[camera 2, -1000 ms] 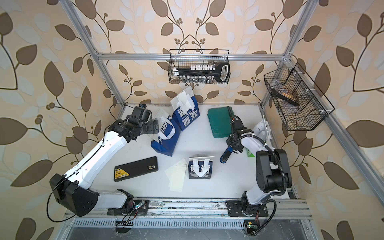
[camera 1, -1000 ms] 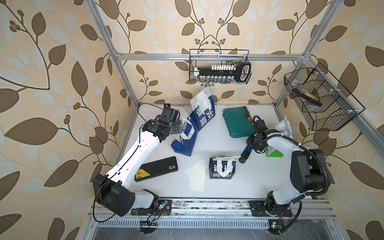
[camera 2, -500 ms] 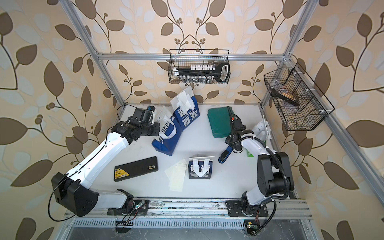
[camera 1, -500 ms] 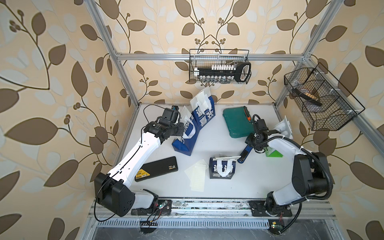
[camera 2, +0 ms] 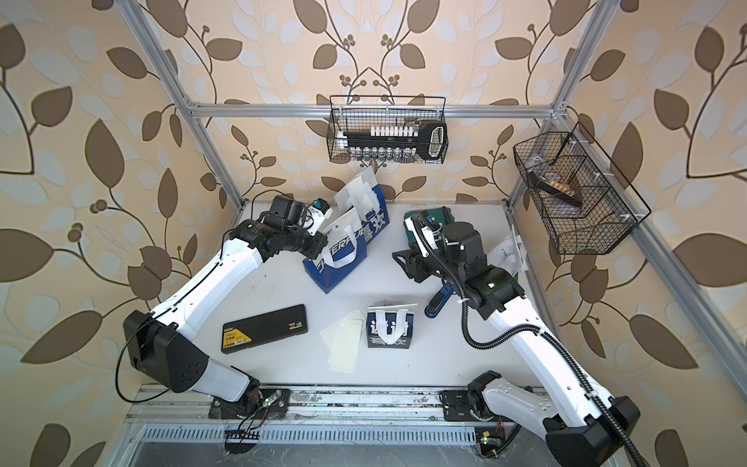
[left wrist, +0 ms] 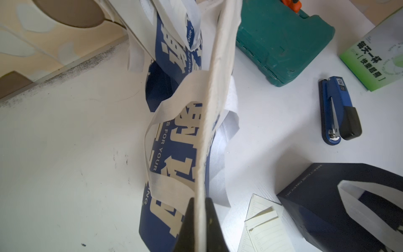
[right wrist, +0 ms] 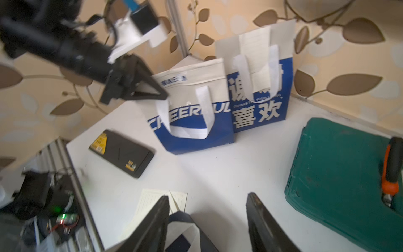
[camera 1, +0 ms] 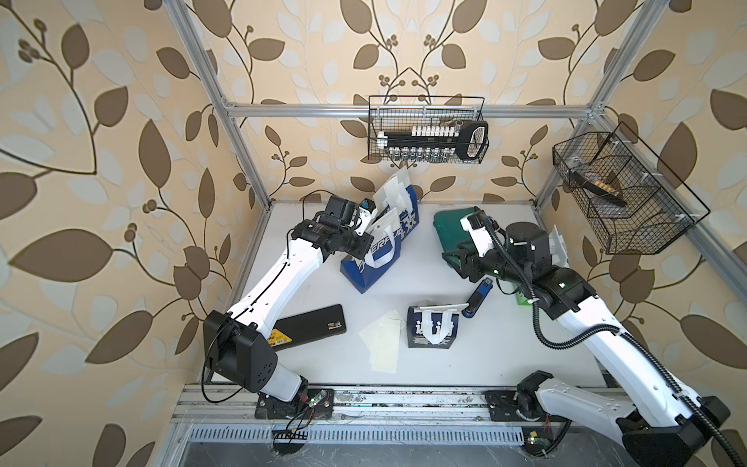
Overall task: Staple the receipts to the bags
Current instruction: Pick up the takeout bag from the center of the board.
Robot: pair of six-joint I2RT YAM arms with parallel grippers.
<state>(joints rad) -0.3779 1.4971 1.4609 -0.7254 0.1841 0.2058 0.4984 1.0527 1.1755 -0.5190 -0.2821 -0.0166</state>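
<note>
One blue stapler point(camera 1: 477, 299) lies among four bags: two blue-and-white, a front bag point(camera 1: 380, 267) and a rear bag point(camera 1: 406, 210), both well apart from it; one navy bag point(camera 1: 432, 333) just beside it; and one white-and-green bag point(left wrist: 377, 54) near it. The loose receipts point(camera 1: 382, 341), beyond the navy bag from the stapler, overlap and number at least two. There are also one green case point(camera 1: 446, 228), one black case point(camera 1: 311, 331), and two wire baskets: a long basket point(camera 1: 428, 133) and a partitioned basket point(camera 1: 622, 202).
</note>
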